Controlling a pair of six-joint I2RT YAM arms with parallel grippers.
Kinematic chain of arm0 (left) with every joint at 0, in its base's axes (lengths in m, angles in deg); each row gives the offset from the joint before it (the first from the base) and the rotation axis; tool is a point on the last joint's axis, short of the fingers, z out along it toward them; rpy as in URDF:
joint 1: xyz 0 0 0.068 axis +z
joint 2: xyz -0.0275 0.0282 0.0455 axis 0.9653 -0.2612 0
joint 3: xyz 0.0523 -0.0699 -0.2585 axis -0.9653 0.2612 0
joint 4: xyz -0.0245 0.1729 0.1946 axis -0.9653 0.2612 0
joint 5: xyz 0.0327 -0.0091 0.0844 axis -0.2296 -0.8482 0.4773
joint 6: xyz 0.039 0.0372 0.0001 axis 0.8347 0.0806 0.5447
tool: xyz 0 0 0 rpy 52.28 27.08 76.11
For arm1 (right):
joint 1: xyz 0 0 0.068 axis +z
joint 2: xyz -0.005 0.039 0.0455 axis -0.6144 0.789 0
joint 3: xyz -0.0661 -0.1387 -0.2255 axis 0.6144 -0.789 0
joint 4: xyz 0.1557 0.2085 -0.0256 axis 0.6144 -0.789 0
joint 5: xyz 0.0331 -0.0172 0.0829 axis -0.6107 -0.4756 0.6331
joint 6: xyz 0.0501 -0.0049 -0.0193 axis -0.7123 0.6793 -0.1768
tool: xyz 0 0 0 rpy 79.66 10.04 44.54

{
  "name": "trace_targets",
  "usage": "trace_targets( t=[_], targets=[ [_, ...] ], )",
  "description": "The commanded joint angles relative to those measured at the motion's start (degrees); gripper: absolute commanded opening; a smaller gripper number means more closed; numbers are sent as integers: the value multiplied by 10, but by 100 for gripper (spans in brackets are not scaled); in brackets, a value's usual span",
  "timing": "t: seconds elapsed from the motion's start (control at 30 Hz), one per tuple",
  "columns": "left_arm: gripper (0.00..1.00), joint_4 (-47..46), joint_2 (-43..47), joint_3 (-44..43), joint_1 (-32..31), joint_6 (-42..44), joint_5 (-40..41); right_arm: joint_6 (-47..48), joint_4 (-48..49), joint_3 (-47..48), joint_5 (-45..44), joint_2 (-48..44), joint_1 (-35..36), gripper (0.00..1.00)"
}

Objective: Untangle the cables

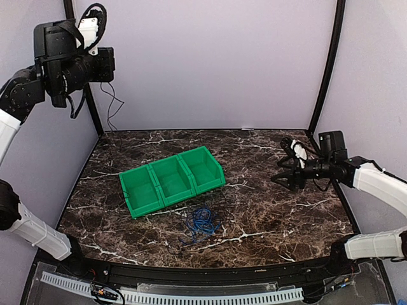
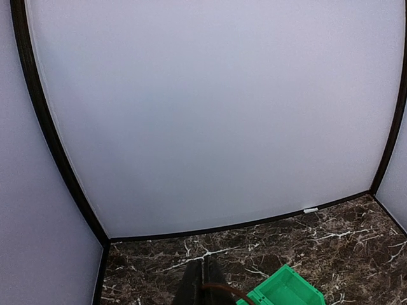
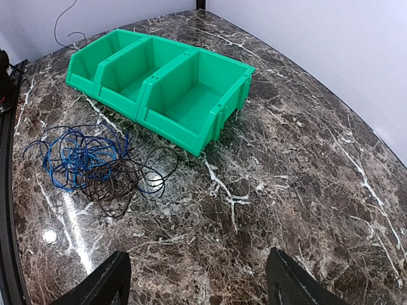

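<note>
Tangle of thin blue and black cables [image 1: 202,223] [image 3: 95,162] on a dark marble-patterned table [image 1: 280,216], lower centre of the overhead view.
The tangle lies just in front of a green plastic three-compartment bin [image 1: 145,204] [image 3: 172,124], not touching it. The left gripper [image 2: 203,283], raised at upper left, is clenched shut. A thin black wire [image 1: 112,105] hangs near it; whether it is gripped cannot be told. The right gripper [image 1: 283,180] [image 3: 198,267], at right, hangs released and spread wide, grasping nothing.

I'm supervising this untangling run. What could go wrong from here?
The blue and black cables lie tangled together beside the bin; pulling one may drag the whole clump or snag the bin. The thin wire in the shut jaws of the raised left arm may slip free.
</note>
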Motion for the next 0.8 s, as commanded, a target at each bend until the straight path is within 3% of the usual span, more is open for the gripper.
trace_targets(
  t=[0.0, 0.23, 0.77],
  targets=[
    [0, -53, 4, -14, 6, 56, 32, 11, 6, -3, 0, 8, -3, 75],
    [0, -86, -8, -13, 18, 93, 35, 18, -4, 2, 1, 18, -3, 75],
    [0, -66, -8, 28, 85, 65, -17, 22, -6, 2, 3, 24, -3, 74]
  ],
)
